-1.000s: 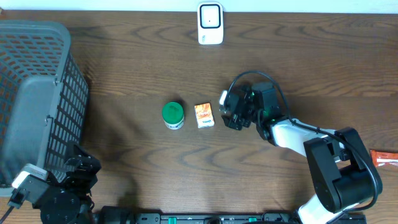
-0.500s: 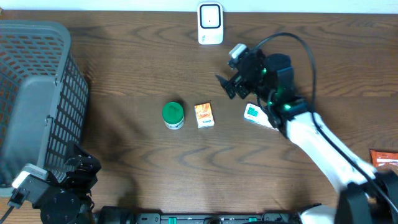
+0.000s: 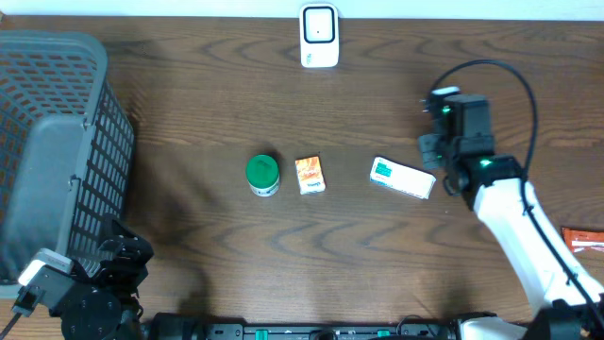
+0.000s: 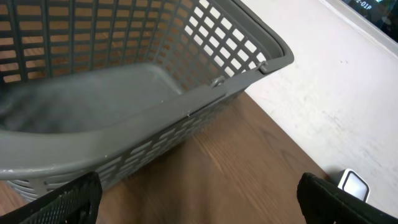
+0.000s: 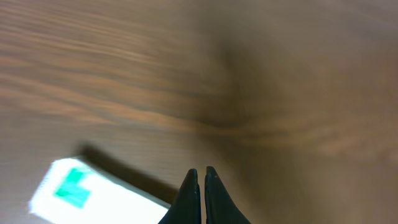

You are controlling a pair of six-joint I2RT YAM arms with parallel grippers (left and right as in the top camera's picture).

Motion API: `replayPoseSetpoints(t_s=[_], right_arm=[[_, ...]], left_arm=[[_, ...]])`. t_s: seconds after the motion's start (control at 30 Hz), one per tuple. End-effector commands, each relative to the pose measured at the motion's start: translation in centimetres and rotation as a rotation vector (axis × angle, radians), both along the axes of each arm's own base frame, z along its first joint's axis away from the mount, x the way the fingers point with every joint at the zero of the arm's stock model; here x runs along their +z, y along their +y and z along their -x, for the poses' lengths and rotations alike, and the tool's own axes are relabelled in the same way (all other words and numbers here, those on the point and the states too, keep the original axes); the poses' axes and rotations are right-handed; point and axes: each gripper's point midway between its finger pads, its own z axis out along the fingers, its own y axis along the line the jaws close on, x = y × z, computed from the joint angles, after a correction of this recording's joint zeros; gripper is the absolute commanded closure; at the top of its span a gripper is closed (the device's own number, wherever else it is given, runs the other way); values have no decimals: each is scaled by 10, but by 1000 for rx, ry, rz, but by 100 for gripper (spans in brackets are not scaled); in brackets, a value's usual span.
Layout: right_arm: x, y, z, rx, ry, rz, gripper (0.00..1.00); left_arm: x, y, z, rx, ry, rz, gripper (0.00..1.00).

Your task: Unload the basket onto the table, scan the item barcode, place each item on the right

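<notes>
Right claw (image 5: 202, 176) is seen pressed together only in its wrist view, white box (image 3: 403, 178) laid flat on desk (image 3: 189, 94) beside it, scanner (image 3: 319, 36) well apart, jar (image 3: 262, 175) and orange box (image 3: 310, 175) leftward, left claw (image 4: 202, 199) spread apart by basket (image 4: 155, 124).

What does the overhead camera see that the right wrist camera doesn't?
Only overhead: the basket, scanner, green jar, orange box and a red packet at the edge. Only right wrist: a close look at the right gripper's fingers pressed together. Both: the white box, the table and the gripper itself.
</notes>
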Motion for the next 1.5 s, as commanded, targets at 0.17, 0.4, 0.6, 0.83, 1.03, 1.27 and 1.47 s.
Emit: replayPoseSetpoints(t_s=[0.17,0.4,0.6,0.83,1.03,1.27,1.47], right_arm=[[-67,-23,12,-93,208,-176,99],[-110,-20,22,-96,334,-194,99],[-133,-7,32,-69,420,-258,99],[-131,25,46,8,482,-401,99],[-127,63,86,51,654,-548,99],[-124,105,130,151,818,-518,99],[-124,139,133,225,799,-494,99]], left_arm=[[0,1,1,9,-2,-1,2],[0,1,1,9,-2,-1,2],[0,1,1,9,-2,-1,2],[0,1,1,9,-2,-1,2],[0,1,1,9,-2,-1,2],[0,1,1,9,-2,-1,2],[0,1,1,9,-2,-1,2]])
